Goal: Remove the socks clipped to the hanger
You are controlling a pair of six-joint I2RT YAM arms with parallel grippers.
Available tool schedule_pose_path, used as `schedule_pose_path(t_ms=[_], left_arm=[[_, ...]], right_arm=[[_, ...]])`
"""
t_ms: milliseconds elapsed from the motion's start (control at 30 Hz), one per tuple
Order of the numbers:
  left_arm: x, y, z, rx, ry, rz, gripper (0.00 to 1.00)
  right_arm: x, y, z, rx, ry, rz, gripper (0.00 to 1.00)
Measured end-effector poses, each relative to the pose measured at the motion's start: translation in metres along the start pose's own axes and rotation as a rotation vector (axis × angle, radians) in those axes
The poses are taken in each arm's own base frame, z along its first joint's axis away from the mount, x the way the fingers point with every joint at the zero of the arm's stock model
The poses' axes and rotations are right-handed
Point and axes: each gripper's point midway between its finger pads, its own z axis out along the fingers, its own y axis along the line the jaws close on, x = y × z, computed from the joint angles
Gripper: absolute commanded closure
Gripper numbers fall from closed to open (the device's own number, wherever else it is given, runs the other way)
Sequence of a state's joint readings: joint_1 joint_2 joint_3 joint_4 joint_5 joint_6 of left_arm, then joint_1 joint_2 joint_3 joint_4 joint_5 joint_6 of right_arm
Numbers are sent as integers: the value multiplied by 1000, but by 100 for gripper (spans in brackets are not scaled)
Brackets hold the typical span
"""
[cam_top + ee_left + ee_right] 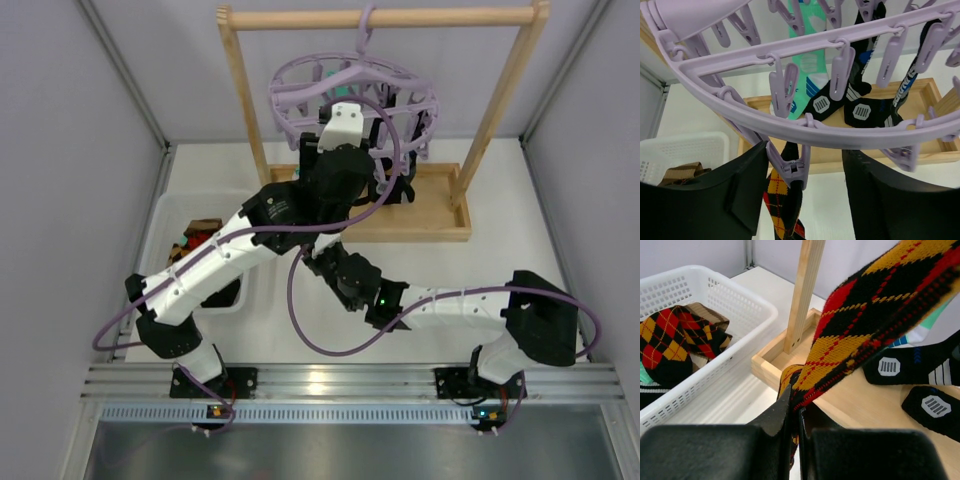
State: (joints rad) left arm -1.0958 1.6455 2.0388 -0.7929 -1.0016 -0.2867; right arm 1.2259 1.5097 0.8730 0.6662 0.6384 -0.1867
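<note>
Nearest, the right gripper (794, 407) pinches the lower part of a red-orange-black argyle fabric sock (875, 315), its fingers closed tight on the cloth. Higher up, the left gripper (804, 150) has its fingers apart on either side of the small lavender plastic clip (790, 167) that fastens that sock to the round lavender plastic hanger (850, 134). Beyond hang black socks (862, 111) with grey striped badges, their side lettering unreadable, and a teal-and-white sock (810, 62).
</note>
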Motion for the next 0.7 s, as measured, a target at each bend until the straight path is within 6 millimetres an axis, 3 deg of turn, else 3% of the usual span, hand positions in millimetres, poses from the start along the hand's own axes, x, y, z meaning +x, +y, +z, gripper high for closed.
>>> schedule_pose_path(t_ms=[167, 500, 633, 700], left_arm=[[3, 7, 8, -18, 11, 1, 43], [3, 9, 12, -13, 17, -7, 84], [4, 8, 13, -3, 22, -5, 84], [4, 8, 14, -1, 25, -6, 77]], right_arm=[[-1, 4, -1, -9, -4, 1, 100], [0, 8, -3, -20, -5, 2, 100], [11, 7, -9, -20, 5, 5, 100], [19, 4, -15, -21, 16, 6, 100]])
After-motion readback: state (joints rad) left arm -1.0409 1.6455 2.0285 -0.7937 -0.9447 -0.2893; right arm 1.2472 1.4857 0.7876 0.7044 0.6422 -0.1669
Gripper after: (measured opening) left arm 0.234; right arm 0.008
